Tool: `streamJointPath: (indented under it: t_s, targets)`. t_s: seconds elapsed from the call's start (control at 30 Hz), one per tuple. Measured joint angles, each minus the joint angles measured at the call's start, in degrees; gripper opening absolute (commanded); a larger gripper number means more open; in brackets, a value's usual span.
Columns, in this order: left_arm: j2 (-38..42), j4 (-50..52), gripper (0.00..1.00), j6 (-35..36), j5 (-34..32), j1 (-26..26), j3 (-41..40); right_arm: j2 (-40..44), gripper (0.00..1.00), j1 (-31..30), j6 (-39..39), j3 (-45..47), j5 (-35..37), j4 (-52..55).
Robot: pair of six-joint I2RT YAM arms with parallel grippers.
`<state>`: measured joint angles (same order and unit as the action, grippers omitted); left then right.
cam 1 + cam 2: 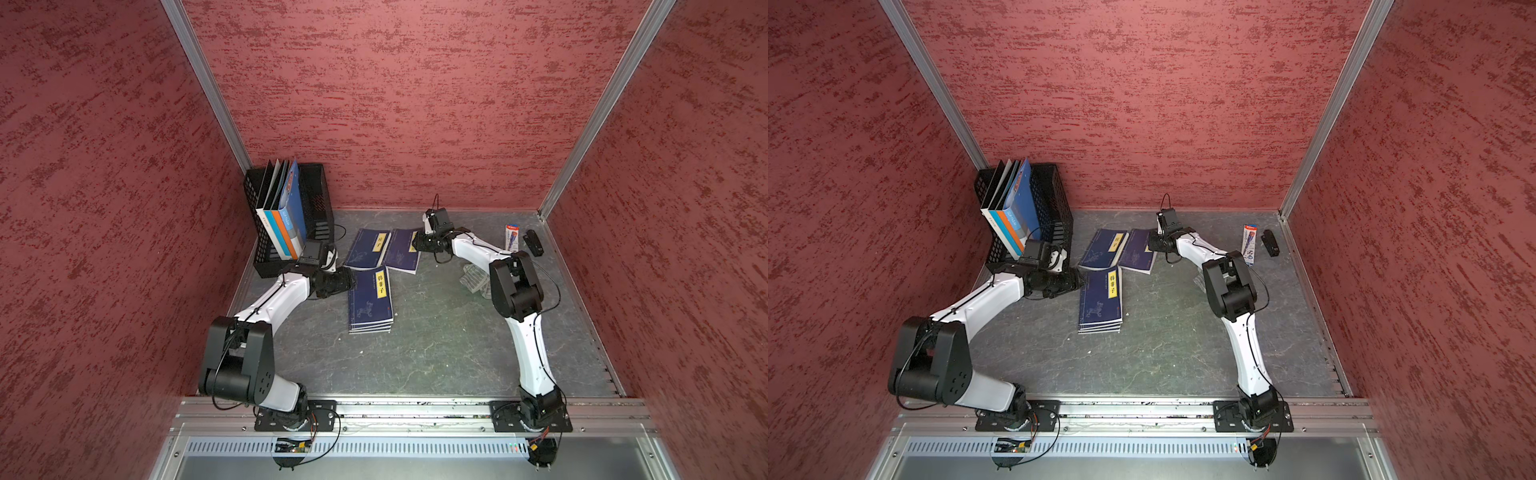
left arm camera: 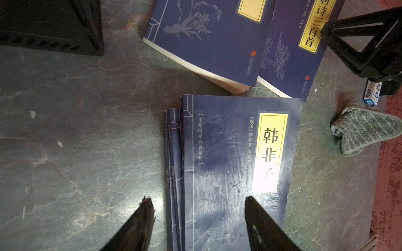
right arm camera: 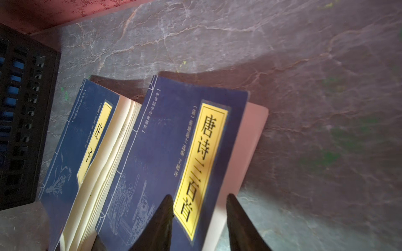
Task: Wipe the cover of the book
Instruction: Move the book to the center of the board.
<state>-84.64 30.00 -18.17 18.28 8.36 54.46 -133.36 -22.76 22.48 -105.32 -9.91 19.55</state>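
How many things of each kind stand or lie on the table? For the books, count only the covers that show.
Dark blue book covers: 3
Black basket: 1
Striped cloth: 1
Printed packet: 1
Small black object: 1
Total: 7
Not counted: folders in the basket, lower books under the front cover.

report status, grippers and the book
left gripper open over edge of nearest dark blue paperback book. right gripper open over rightmost dark blue paperback book. grey striped cloth lies on grey stone table, unheld.

The book [image 2: 228, 163] has a glossy, scuffed paper cover; the cloth [image 2: 365, 130] is ribbed, the tabletop [image 2: 76, 141] matt and veined.
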Motion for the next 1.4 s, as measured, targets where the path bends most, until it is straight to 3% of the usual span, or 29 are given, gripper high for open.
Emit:
streamJointPath:
  t_s: [0.43, 0.63, 0.8, 1.13, 1.4]
  targets:
    - [0.0, 0.0, 0.67, 0.0, 0.9, -0.1, 0.0, -0.3, 0.38, 0.1, 1.3, 0.0, -4.2, -1.4]
    - [0.1, 0.0, 0.67, 0.0, 0.9, -0.1, 0.0, -2.4, 0.22, 0.1, 1.8, 0.0, -6.1, -1.4]
    - [0.9, 0.0, 0.67, 0.0, 0.9, -0.1, 0.0, -2.6, 0.01, 0.1, 2.6, 1.6, -6.5, -3.6]
    - [3.0, 0.0, 0.67, 0.0, 1.0, -0.2, 0.0, 2.1, 0.00, 0.1, 1.5, 9.7, -6.2, -5.8]
    - [4.9, 0.0, 0.67, -0.2, 1.4, -0.3, 0.0, 16.2, 0.00, 0.1, -2.1, 27.6, -4.1, -3.5]
